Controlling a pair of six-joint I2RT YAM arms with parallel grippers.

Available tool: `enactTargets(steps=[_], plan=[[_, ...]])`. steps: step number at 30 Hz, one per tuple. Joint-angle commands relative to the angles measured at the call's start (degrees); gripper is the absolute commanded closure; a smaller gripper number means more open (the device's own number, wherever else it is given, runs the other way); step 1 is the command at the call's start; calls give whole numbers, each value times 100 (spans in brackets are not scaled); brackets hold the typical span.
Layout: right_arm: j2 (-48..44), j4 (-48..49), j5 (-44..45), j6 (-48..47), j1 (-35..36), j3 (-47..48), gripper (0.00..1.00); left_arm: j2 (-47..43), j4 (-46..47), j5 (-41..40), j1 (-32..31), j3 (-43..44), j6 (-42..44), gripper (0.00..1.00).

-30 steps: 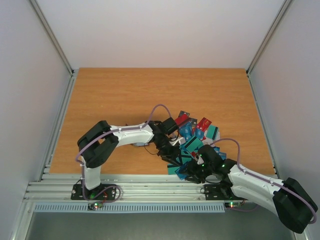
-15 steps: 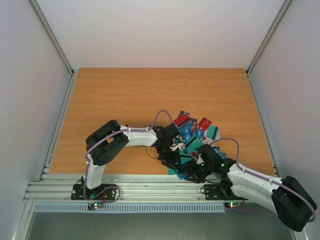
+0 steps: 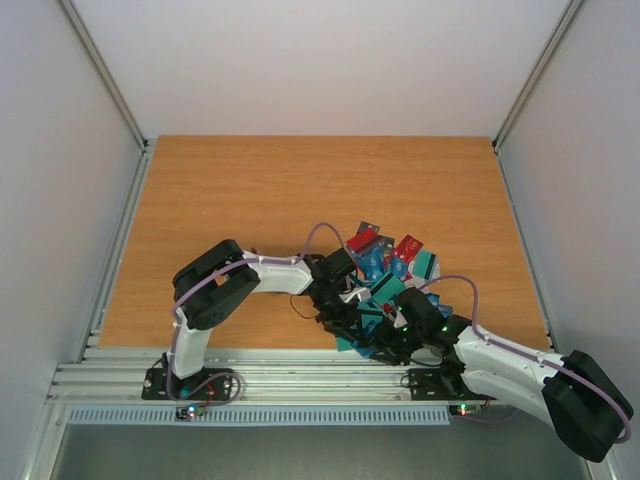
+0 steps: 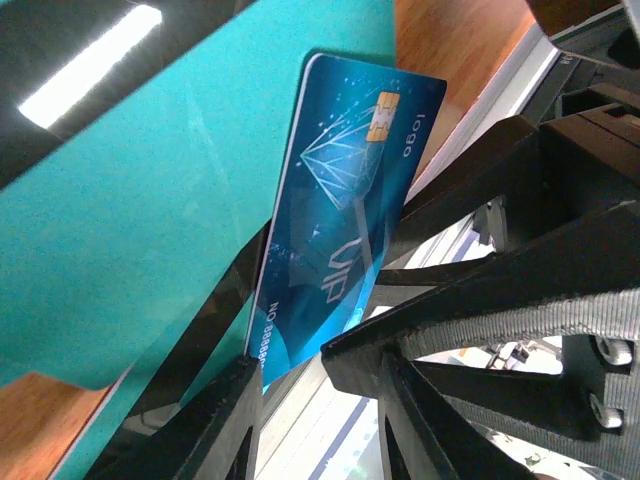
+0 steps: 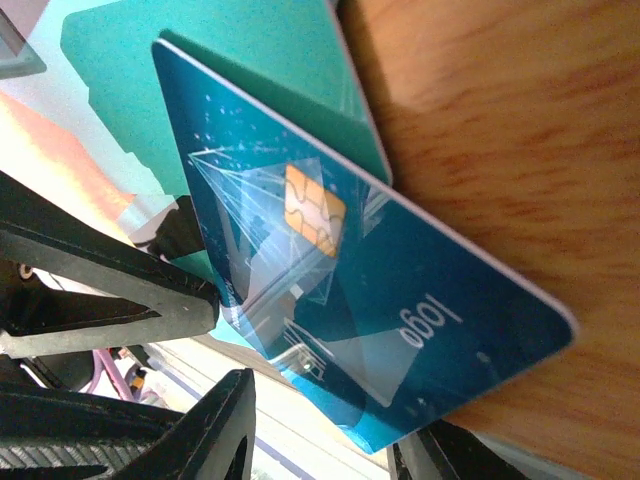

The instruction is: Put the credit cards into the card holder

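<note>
i see a deep blue card (image 4: 340, 230) with a gold chip, pale diamond linework and white lettering. the teal cards (image 4: 150, 200) are black-striped, the red cards (image 3: 365, 240) bright, the table (image 3: 300, 180) orange-brown woodgrain.

On the blue card (image 4: 340, 215) we read "logo" beside the chip, "VIP" under the diamond and "NO 8888" along its edge

The blue card (image 5: 380, 330) is glossy plastic, and we see its gold chip (image 5: 315, 212) shining like metal. The teal card (image 4: 150, 220) looks smooth plastic. The table (image 3: 300, 190) shows matt wood grain.
</note>
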Motion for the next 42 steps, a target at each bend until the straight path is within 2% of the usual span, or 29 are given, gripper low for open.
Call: enactTargets(steps=[1, 8, 16, 42], plan=[[-29, 314, 1722, 229, -216, -103, 63, 442, 504, -134, -191, -334, -148, 65], [-599, -728, 1795, 98, -216, 274, 65, 451, 780, 0, -191, -437, -299, 65], [-848, -1255, 1796, 35, -216, 475, 68, 468, 922, 62, -191, -458, -379, 65], [-944, -669, 1412, -316, -135, 548, 70, 503, 1443, 247, -131, -668, -687, 65]])
